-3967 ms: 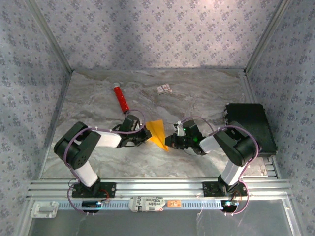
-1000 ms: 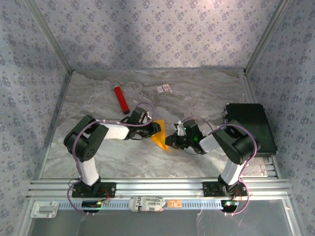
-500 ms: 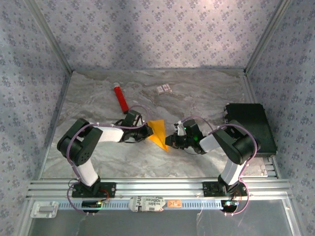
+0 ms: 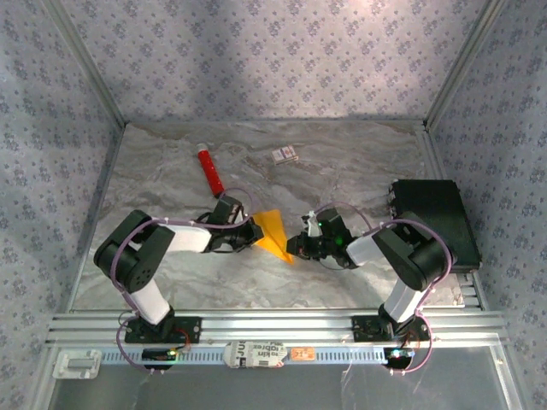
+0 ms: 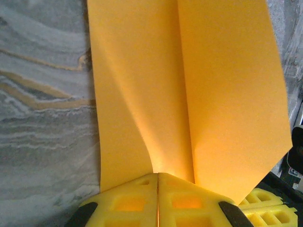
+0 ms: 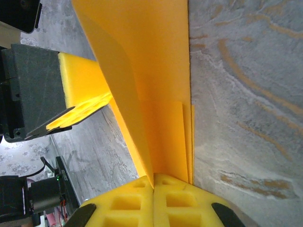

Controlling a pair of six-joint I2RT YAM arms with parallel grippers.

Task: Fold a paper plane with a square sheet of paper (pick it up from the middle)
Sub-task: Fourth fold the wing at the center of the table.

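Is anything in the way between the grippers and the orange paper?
Nothing visible. The left gripper and the right gripper each clamp an edge of the folded orange paper, pads closed directly on it.

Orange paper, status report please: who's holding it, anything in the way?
Left gripper, right gripper shut on paper. Paper part-folded. Red tube lies apart.

The paper (image 4: 272, 229) is orange-yellow, the table (image 4: 350, 166) grey-marbled, the tube (image 4: 209, 172) red, walls (image 4: 256, 60) seemingly floral-printed.
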